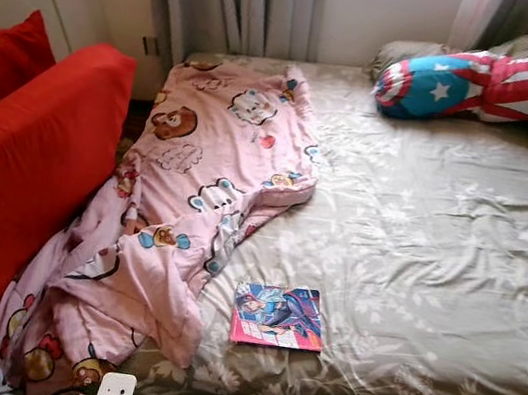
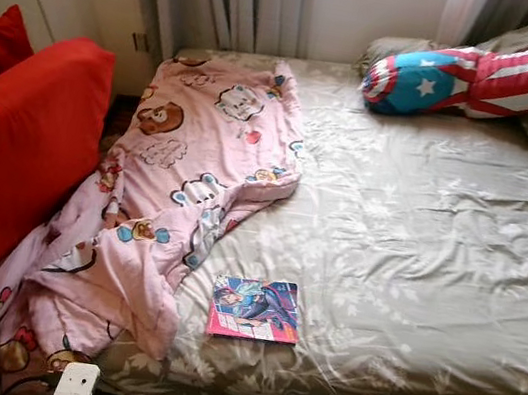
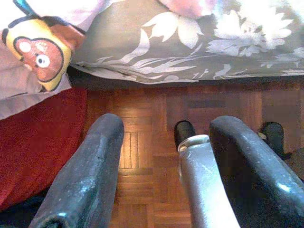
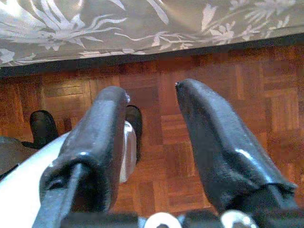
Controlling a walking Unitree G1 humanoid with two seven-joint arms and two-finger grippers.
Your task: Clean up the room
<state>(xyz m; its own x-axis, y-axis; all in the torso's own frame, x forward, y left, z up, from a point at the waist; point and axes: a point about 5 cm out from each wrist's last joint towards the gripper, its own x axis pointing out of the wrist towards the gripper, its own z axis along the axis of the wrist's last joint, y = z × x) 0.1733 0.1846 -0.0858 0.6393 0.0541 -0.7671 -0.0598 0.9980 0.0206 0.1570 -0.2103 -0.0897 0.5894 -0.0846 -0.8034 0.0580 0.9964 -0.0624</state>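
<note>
Cleanup appears barely begun: the book (image 1: 279, 316) lies near the foot edge of the bed (image 1: 438, 247), beside the crumpled blanket (image 1: 182, 204), while left gripper (image 3: 164, 156) and right gripper (image 4: 152, 118) hang below that edge, jaws spread and empty.

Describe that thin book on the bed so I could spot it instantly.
Start at the bed with its grey floral sheet. Near its foot edge, just beside the crumpled pink cartoon blanket, lies the book. It is flat, with a pink-and-blue illustrated cover.
</note>
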